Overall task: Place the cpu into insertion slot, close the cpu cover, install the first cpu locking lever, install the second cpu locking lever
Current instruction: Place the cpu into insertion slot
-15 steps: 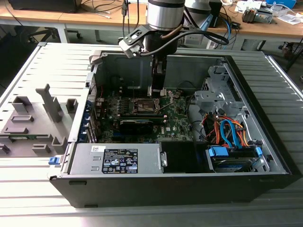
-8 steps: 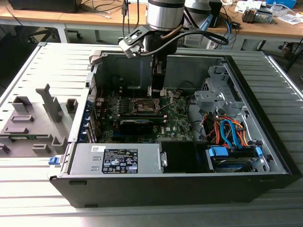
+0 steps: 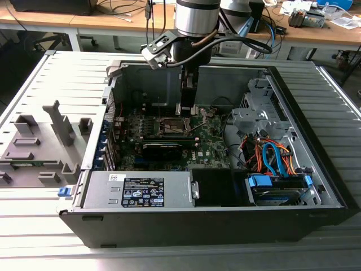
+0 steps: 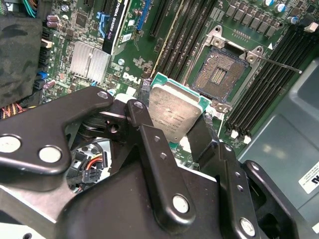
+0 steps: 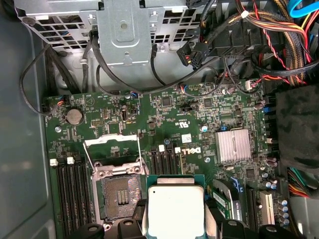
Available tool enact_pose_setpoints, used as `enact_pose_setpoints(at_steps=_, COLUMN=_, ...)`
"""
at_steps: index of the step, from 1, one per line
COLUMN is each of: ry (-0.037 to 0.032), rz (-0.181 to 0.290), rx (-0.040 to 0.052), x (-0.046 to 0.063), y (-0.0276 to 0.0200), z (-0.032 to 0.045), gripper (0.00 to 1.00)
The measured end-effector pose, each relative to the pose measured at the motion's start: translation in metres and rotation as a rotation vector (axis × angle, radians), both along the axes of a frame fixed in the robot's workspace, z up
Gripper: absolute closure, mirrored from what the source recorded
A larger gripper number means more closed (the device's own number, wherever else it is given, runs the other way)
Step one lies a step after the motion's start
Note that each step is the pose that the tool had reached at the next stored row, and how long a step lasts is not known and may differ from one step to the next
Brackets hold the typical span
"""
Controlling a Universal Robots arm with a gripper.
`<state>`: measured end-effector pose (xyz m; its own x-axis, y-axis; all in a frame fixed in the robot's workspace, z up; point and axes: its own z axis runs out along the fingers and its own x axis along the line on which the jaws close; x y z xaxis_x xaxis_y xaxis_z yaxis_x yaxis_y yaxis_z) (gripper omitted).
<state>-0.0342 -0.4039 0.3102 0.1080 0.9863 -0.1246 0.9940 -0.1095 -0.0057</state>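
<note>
The end effector point(image 4: 172, 130) has its 2 black fingers point(image 4: 149, 144) pinching the cpu point(image 4: 175, 110) by opposite edges, silver-grey top facing up. In both wrist views the cpu hangs over the green motherboard point(image 5: 164, 107), just beside the insertion slot point(image 5: 119, 196) and not seated in it. The slot's dark contact field lies bare, and the cpu cover point(image 5: 118, 172) stands swung up from it. Black memory slots point(image 5: 72, 191) run along the slot's other side, and a finned silver heatsink point(image 5: 233, 146) sits farther across the board. In the exterior view the arm reaches down into the open computer case point(image 3: 304, 220), which lies on a slatted grey table point(image 3: 34, 226) with grey fixtures point(image 3: 39, 147) at the exterior view's left.
</note>
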Motion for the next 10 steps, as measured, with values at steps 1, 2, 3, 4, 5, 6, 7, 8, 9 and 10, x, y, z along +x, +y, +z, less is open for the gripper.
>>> enact_pose_setpoints(at_steps=1, ry=0.0, rz=0.0, rx=0.0, x=0.0, y=0.0, z=0.0, gripper=0.46)
enact_pose_setpoints(at_steps=2, ry=0.0, rz=-0.001, rx=0.0, x=0.0, y=0.0, z=0.0, gripper=0.46)
enact_pose_setpoints(at_steps=3, ry=0.0, rz=-0.001, rx=0.0, x=0.0, y=0.0, z=-0.0001, gripper=0.46)
enact_pose_setpoints(at_steps=4, ry=0.0, rz=-0.002, rx=0.0, x=0.0, y=0.0, z=-0.0001, gripper=0.46)
enact_pose_setpoints(at_steps=5, ry=0.0, rz=-0.002, rx=0.0, x=0.0, y=0.0, z=-0.0001, gripper=0.46)
enact_pose_setpoints(at_steps=6, ry=0.0, rz=-0.003, rx=0.0, x=0.0, y=0.0, z=-0.0001, gripper=0.46)
enact_pose_setpoints(at_steps=7, ry=0.0, rz=-0.004, rx=0.0, x=0.0, y=0.0, z=-0.0002, gripper=0.46)
enact_pose_setpoints(at_steps=8, ry=0.0, rz=-0.004, rx=0.0, x=0.0, y=0.0, z=-0.0002, gripper=0.46)
enact_pose_setpoints(at_steps=9, ry=0.0, rz=-0.005, rx=0.0, x=0.0, y=0.0, z=-0.0002, gripper=0.46)
enact_pose_setpoints(at_steps=10, ry=0.0, rz=-0.005, rx=0.0, x=0.0, y=0.0, z=-0.0002, gripper=0.46)
